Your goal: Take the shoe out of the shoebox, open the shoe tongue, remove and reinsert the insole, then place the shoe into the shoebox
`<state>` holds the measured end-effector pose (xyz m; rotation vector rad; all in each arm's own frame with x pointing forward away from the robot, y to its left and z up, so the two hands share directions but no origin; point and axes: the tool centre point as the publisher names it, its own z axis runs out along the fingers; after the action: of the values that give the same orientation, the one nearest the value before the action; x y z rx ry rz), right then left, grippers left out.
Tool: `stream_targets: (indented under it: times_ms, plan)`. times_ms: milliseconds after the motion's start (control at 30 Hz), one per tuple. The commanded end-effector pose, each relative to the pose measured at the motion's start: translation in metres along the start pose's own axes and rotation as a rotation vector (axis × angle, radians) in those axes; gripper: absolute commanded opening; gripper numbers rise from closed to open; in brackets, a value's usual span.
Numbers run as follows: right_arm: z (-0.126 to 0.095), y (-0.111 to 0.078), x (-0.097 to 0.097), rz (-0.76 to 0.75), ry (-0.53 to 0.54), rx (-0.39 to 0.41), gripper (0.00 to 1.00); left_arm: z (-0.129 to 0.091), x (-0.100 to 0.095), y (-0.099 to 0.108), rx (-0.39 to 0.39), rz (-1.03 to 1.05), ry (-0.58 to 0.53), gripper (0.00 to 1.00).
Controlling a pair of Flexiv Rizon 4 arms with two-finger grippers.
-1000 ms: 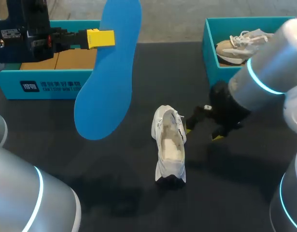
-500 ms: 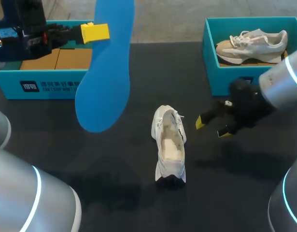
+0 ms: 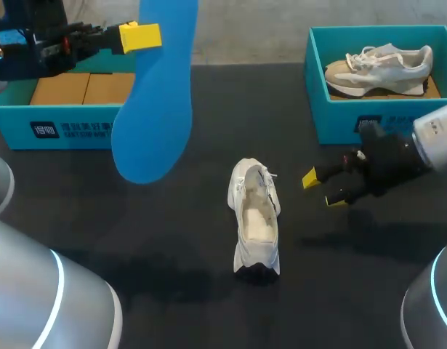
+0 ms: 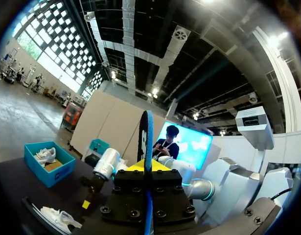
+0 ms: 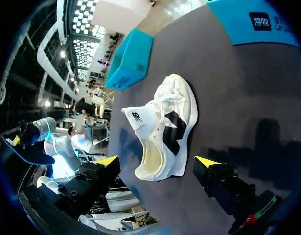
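1. Blue insole (image 3: 156, 102) is seen held aloft over the dark tabletop (image 3: 172, 240) in the head view. It is gripped near one end by the left pincer (image 3: 139, 36), and its long body hangs down in front of the teal shoebox (image 3: 63, 131) at the left rear. The white shoe (image 3: 256, 218) is shown standing on its sole near the middle of the tabletop, apart from both boxes, with its opening facing up. The right pincer (image 3: 323, 189) is pictured to the right of the shoe, near it but not touching, its yellow-tipped fingers spread with nothing between them. A second shoebox (image 3: 347, 123) at the right rear is seen holding a grey shoe (image 3: 376, 65).
2. From the left wrist, the insole (image 4: 146, 142) is viewed edge-on, clamped between the fingers of the left pincer (image 4: 146, 166) and rising straight out ahead of them. Far below, the white shoe (image 4: 55, 215) is seen on the tabletop, with the right pincer (image 4: 86, 203) near it and the second shoebox (image 4: 47, 164) beyond.
3. From the right wrist, the white shoe (image 5: 165, 132) is framed just ahead of the right pincer (image 5: 157, 161), whose fingers are held wide apart and clear of it. The tongue is seen lifted and the pale lining exposed. The teal shoebox (image 5: 258, 19) is seen beyond the shoe, and the insole (image 5: 30, 149) is glimpsed off to one side.
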<state>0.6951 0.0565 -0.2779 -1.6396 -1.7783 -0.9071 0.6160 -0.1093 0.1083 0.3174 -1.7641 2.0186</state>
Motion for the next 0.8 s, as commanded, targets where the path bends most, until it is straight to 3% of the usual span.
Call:
stream_targets:
  times_ms: [33,300,533,800]
  plan:
    - [0.0,-0.002,0.0,0.001,-0.003,-0.002,1.0,0.001,-0.003,-0.003,-0.005,0.001,0.004,0.0]
    - [-0.007,0.004,0.007,0.029,0.042,-0.019,1.0,0.001,-0.003,-0.003,-0.005,0.001,0.004,0.0]
    - [-0.024,0.007,0.026,0.081,0.138,-0.022,1.0,0.004,-0.009,-0.009,-0.044,0.184,0.04,0.0]
    - [-0.023,0.008,0.04,0.107,0.186,0.001,1.0,-0.005,-0.022,-0.022,-0.017,0.305,0.081,0.0]
